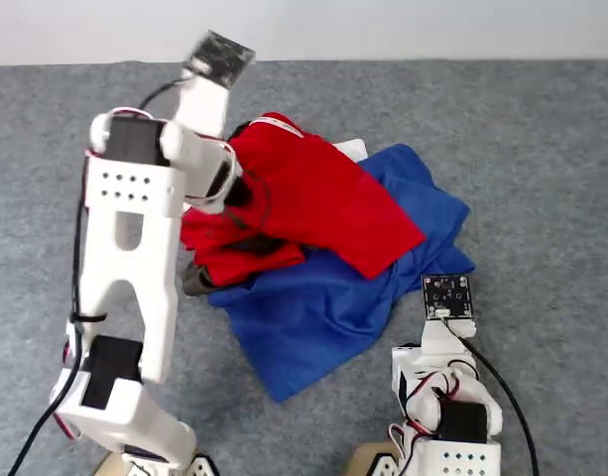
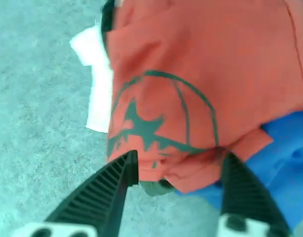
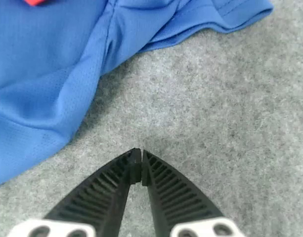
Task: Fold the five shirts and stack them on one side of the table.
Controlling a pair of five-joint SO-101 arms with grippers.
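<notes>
At the left, the left gripper (image 2: 180, 160) hangs over an edge of the red shirt (image 1: 318, 203), fingers apart and clamped on nothing. The shirts lie in one crumpled heap mid-table — red on top of the blue shirt (image 1: 313, 317), with a white shirt (image 2: 97, 89) and a dark garment (image 1: 196, 280) peeking out beneath; a fifth I cannot make out. At the right, the right gripper (image 3: 141, 160) is pinched together, empty, over bare table (image 1: 551, 149) just beside the blue hem. By my reading nothing is folded or stacked yet — the whole job remains.
</notes>
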